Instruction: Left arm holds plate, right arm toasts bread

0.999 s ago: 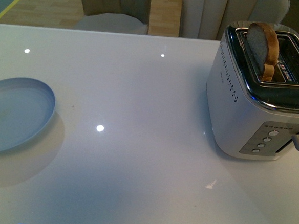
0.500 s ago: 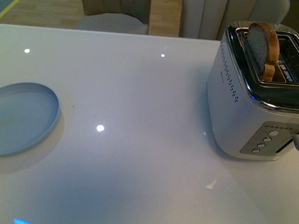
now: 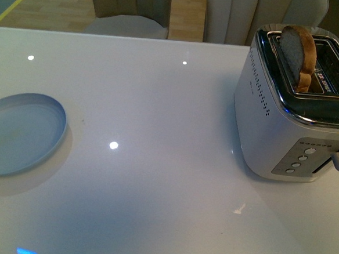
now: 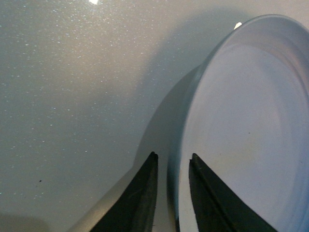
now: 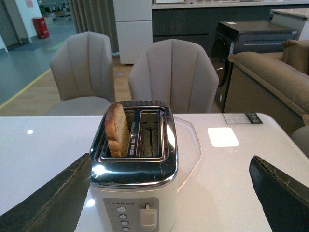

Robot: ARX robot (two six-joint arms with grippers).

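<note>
A: Plate (image 3: 17, 134) at nine o'clock on the surface (image 3: 159, 103), toaster (image 3: 280, 129) at three o'clock, well apart. Bread (image 3: 297, 51) standing in one slot, top half poking out.

B: Left gripper (image 4: 173, 159)?

A: Jaws nearly together, pinching the plate's rim, one inside, one outside. Right gripper (image 5: 170, 164) facing the toaster with jaws wide apart, holding nothing.

B: Looks not yet toasted, then. Lever (image 5: 148, 215) probably up.

A: Likely. Could slip, though: thin grip on a smooth, shallow rim, so tilting might let the plate swing or drop.

B: And at the toaster?

A: Pressing the lever off-centre could shove the toaster across the glossy surface. Leaning bread might also catch on the slot edge instead of sinking.
</note>
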